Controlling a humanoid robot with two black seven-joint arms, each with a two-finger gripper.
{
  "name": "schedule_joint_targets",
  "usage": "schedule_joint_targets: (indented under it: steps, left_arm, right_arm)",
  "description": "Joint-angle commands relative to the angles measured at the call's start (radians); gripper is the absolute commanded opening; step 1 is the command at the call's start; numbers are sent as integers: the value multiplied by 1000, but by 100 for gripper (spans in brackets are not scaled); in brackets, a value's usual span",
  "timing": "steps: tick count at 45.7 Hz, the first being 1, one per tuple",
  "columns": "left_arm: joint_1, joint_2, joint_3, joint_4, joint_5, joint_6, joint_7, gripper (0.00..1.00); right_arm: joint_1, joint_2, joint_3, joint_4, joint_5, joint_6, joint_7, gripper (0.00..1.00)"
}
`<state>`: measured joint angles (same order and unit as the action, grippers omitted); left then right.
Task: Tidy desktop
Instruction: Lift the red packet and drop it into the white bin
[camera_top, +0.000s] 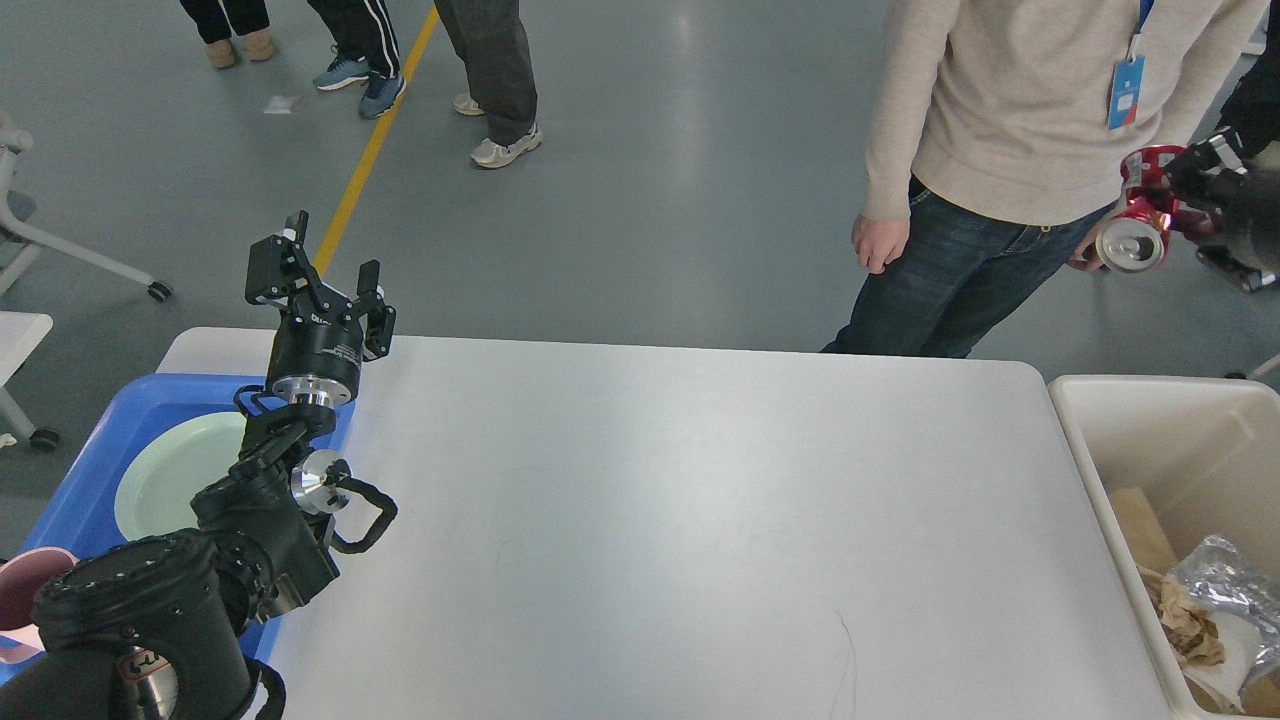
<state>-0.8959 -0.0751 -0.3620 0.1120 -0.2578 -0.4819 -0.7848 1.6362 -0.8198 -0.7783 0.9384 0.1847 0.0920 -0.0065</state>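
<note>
The white desktop (680, 500) fills the middle of the head view and carries nothing but faint scuffs. My left gripper (335, 262) is open and empty, raised over the table's far left corner, above the blue tray. My right gripper (1185, 190) is at the far right edge of the view, beyond the table and above the white bin. It is shut on a red drink can (1135, 235) whose silver top faces me.
A blue tray (90, 470) at the left holds a pale green plate (170, 475) and a pink cup (25, 595). A white bin (1150, 400) at the right holds crumpled paper and foil. A person (1000, 150) stands at the table's far right edge, hand near the can.
</note>
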Motion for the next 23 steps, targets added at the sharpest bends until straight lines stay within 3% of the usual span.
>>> schedule_joint_targets:
  steps: [1,12,23]
  left_arm:
    - [0,0,0,0,0,-1,1,97]
    - [0,0,0,0,0,0,1,97]
    - [0,0,0,0,0,-1,1,97]
  right_arm:
    - [-182,-2,-1,-114,1,-55,2,14]
    - [-501,7,33,-368,2,-95,7,15]
    - [-694,40,70,-477,-1,-94,8,22]
